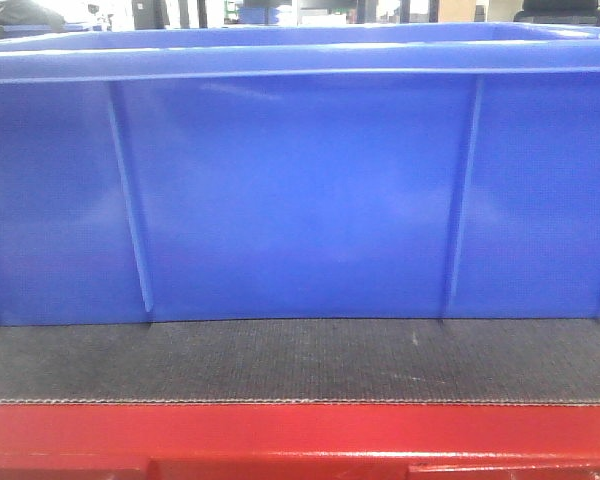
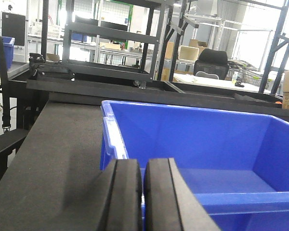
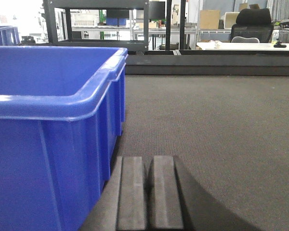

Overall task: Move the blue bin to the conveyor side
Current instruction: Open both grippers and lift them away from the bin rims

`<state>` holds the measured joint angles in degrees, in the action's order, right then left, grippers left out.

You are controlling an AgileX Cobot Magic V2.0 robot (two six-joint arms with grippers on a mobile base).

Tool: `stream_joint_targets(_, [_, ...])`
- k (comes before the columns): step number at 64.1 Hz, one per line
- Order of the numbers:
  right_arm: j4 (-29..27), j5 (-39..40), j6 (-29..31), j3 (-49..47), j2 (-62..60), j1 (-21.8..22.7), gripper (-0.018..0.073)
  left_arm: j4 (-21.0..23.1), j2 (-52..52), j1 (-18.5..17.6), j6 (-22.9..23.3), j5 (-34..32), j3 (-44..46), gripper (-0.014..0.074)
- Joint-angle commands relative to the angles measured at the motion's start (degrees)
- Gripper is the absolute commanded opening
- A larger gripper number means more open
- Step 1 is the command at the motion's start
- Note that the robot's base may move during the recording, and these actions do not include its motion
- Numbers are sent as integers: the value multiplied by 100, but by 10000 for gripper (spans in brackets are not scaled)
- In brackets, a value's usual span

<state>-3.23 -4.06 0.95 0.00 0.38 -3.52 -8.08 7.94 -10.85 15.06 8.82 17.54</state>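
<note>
Currently glossy ribbed blue bin (image 1: 300, 190) on woven grey conveyor (image 1: 300, 360) near red frame (image 1: 300, 435) | left gripper (image 2: 143, 192) and right gripper (image 3: 147, 192) pads pressed together, holding nothing

closed left end effector (image 2: 143, 192) at blue bin (image 2: 207, 139) rim on conveyor (image 2: 53, 159).

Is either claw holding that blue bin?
No. Both the left gripper and right gripper are shut on nothing beside the bin.

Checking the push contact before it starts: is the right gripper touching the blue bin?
Apart. The right wrist view shows the shut right gripper beside the blue bin, with dark conveyor belt visible between them.
</note>
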Motion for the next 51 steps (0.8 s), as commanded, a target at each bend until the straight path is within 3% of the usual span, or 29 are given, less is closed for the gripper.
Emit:
stream_joint_targets(1, [50,-21,50,0,-38,26,-88,-17,-29,-18,25,-85,-14,13])
stream_joint_targets(51, [50,-10,50,0,-38,26,-88,-17,-29,-18,25,-85,-14,13])
